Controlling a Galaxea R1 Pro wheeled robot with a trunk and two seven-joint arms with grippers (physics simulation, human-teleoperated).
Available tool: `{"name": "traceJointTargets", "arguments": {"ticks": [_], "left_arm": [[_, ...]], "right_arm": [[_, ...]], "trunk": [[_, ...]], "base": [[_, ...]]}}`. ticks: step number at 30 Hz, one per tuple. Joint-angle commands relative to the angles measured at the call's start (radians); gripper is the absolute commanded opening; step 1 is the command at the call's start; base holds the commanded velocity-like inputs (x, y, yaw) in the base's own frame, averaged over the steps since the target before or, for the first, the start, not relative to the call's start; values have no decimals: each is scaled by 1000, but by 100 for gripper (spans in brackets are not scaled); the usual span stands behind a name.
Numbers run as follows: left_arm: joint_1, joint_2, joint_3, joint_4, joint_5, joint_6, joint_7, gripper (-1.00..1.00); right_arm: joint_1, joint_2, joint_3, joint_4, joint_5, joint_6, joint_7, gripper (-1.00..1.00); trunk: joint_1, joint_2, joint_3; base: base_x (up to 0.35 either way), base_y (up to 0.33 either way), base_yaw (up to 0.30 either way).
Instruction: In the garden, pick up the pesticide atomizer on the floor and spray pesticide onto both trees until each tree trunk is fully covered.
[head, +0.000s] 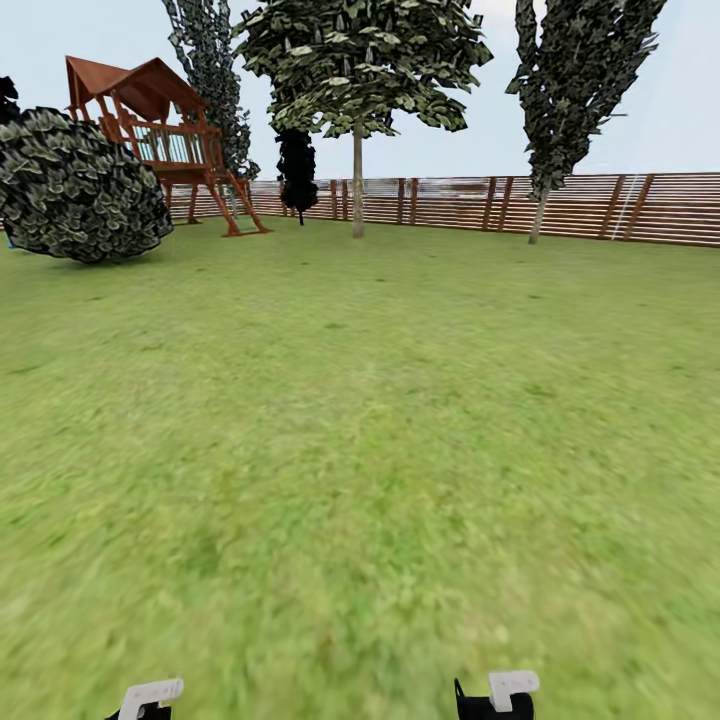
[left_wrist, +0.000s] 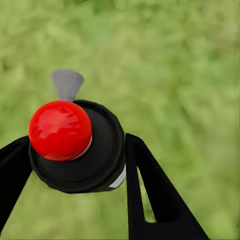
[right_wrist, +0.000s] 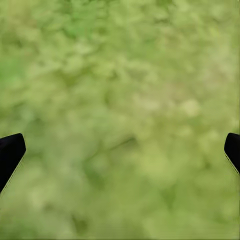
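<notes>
My left gripper (left_wrist: 79, 140) is shut on the pesticide atomizer (left_wrist: 102, 150), a dark round bottle with a red top (left_wrist: 60, 130) and a grey nozzle (left_wrist: 66, 82), held over grass. My right gripper (right_wrist: 123, 145) is open, with only lawn between its fingertips. Across the garden lawn (head: 360, 420) stand four trees. One has a straight pale tree trunk (head: 357, 180) at the middle back. Another has a thinner trunk (head: 538, 218) by the fence at the right. All are far from my arms (head: 150, 695). The floor and the pesticide atomizer are in view.
A brown slat fence (head: 480, 205) closes the back of the garden. A wooden playset (head: 165, 140) and a big round shrub (head: 80, 190) stand at the left. A narrow near-black tree (head: 297, 170) stands by the fence. Open grass lies ahead.
</notes>
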Motion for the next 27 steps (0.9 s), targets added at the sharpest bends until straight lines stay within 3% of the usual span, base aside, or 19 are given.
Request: {"name": "traceJointTargets", "arguments": {"ticks": [1,27], "left_arm": [[-1,0,9,1,-9,-3,-4,-100],[-1,-2,8,1,-9,-5,-4,-100]], "right_arm": [[-1,0,-4,1,11,-2,-8,100],[-1,1,-3,1,11,-2,-8,100]], "trunk": [[0,0,-1],[0,0,-1]], "base": [[342,0,0],[342,0,0]]}}
